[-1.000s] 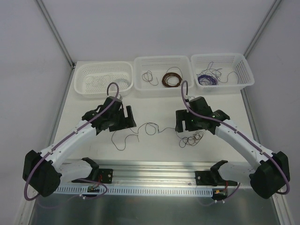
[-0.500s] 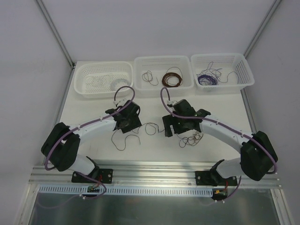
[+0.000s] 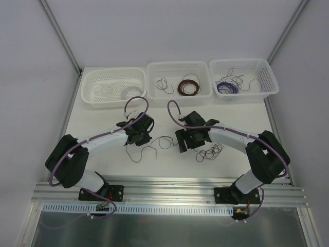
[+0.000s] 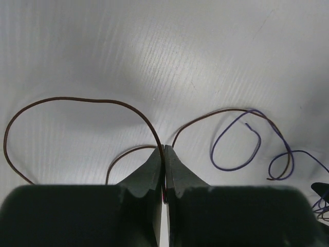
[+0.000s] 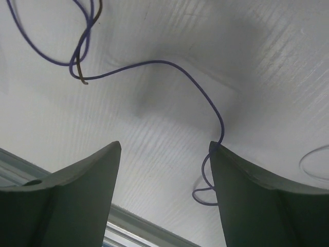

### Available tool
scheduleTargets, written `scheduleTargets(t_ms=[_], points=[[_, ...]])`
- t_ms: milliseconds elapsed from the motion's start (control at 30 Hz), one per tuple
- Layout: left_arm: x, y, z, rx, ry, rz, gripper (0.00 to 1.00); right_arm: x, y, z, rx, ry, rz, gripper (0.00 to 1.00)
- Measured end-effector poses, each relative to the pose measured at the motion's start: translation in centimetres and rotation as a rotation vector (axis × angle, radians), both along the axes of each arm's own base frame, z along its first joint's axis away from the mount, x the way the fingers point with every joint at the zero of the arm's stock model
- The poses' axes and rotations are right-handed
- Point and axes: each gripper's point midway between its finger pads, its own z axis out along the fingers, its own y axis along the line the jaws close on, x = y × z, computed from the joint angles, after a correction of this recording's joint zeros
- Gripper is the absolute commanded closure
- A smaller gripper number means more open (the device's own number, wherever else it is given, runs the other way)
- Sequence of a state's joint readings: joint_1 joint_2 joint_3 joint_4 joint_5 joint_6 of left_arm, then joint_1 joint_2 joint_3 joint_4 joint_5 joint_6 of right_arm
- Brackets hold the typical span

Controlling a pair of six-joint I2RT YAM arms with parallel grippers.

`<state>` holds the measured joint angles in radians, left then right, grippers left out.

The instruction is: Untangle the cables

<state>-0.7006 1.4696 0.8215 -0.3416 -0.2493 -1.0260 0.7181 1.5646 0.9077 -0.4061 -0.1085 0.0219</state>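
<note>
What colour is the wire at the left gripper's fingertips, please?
Dark brown wire, clearest in left wrist view.

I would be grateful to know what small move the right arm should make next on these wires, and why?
Probably close the right gripper on the purple wire. Its jaws stand open, with that wire running into the gap and touching one finger, while the left gripper is shut on the brown wire. Holding both should let the arms draw the strands apart.
</note>
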Motion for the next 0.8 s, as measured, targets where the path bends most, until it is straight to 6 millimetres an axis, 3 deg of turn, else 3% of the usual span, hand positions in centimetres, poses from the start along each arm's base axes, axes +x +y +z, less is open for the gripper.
scheduleTargets(t_ms=[67,167,200,267,333,400,467,633,800], points=[[0.1,0.3,1.1,-0.004,-0.037,-0.006,1.00,0.2,-0.3,-0.2,-0.019,-0.007,-0.009,0.33],[0.4,0.4,2.9,-0.024,-0.092,-0.019,1.00,0.5,-0.7,-0.4,-0.041,-0.022,-0.022,0.51],[0.4,0.5,3.4,-0.029,-0.109,-0.022,1.00,0.6,-0.8,-0.4,-0.046,-0.025,-0.028,0.64],[0.6,0.6,4.2,-0.031,-0.136,-0.028,1.00,0.8,-1.1,-0.4,-0.062,-0.036,-0.037,0.75],[0.6,1.0,4.9,-0.025,-0.158,-0.036,1.00,1.0,-1.5,-0.5,-0.084,-0.046,-0.048,0.92],[0.7,1.8,5.4,-0.005,-0.172,-0.039,1.00,1.1,-2.0,-0.5,-0.106,-0.057,-0.063,0.99],[0.8,3.1,5.7,0.024,-0.177,-0.032,1.00,1.3,-2.5,-0.3,-0.123,-0.071,-0.079,0.99],[2.1,9.9,8.0,0.112,-0.232,0.098,1.00,1.5,-4.6,1.5,-0.102,-0.116,-0.165,0.99],[2.2,18.3,11.2,0.206,-0.307,0.292,1.00,2.6,-9.3,3.8,-0.029,-0.151,-0.376,0.99]])
